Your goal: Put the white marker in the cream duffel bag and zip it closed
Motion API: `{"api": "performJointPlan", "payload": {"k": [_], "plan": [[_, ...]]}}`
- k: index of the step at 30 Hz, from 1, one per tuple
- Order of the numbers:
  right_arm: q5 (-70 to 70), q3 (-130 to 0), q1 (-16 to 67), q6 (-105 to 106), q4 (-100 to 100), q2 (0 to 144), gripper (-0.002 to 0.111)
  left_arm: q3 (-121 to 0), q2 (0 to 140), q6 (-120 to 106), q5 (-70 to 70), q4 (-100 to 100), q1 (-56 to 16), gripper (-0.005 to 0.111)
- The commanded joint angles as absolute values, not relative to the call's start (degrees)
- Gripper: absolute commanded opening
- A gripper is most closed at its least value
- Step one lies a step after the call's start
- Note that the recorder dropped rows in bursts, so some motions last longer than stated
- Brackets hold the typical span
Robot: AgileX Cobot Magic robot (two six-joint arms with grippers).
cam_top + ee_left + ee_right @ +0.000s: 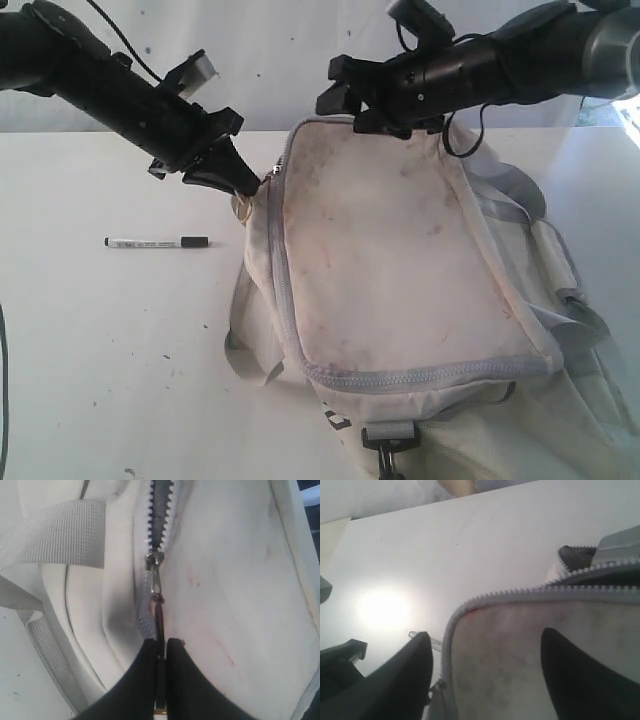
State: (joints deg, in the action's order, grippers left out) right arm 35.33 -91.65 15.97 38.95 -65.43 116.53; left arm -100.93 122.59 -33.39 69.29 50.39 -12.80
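Thin white marker (157, 242) with a black cap (195, 241) lies flat on the white table (90, 360), outside the bag, near its left side but not touching. In the exterior view its long axis runs left-right. The cap end points toward the bag and the bare white end points away from it.

Large soft cream fabric duffel bag (400, 260), stained reddish-brown, sits centre-right with its light grey zipper (285, 300) running round the top panel. A grey webbing strap (55, 535) is beside it and a black clip (388, 440) is at the near edge.

Left gripper (161, 642) is at the bag's far-left corner, its black fingers pressed together on the small metal zipper pull (157, 582). The pull hangs from the slider (154, 560). Beyond the slider the teeth gape apart.

Right gripper (486, 632) is at the bag's far edge with its fingers spread wide and nothing between them. One finger (405, 675) is off the panel's side and the other is over the stained panel.
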Motion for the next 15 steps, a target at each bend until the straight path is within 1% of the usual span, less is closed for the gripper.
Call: {"api": "performJointPlan", "payload": {"k": [1, 5, 9, 15], "plan": [[31.39, -92.06, 18.94, 36.09, -66.19, 116.68, 0.056, -100.55, 121.62, -36.44, 69.96, 50.69, -12.69, 0.000], [30.16, -92.06, 20.66, 35.56, -66.19, 117.47, 0.053, -100.55, 121.62, -39.11, 69.96, 53.02, -12.69, 0.000], [30.26, -92.06, 21.08, 35.56, -66.19, 118.87, 0.053, -100.55, 121.62, -43.68, 69.96, 56.88, -12.69, 0.000], [28.53, -92.06, 21.08, 35.56, -66.17, 120.22, 0.053, -100.55, 121.62, -43.94, 69.96, 57.40, -12.79, 0.000]]}}
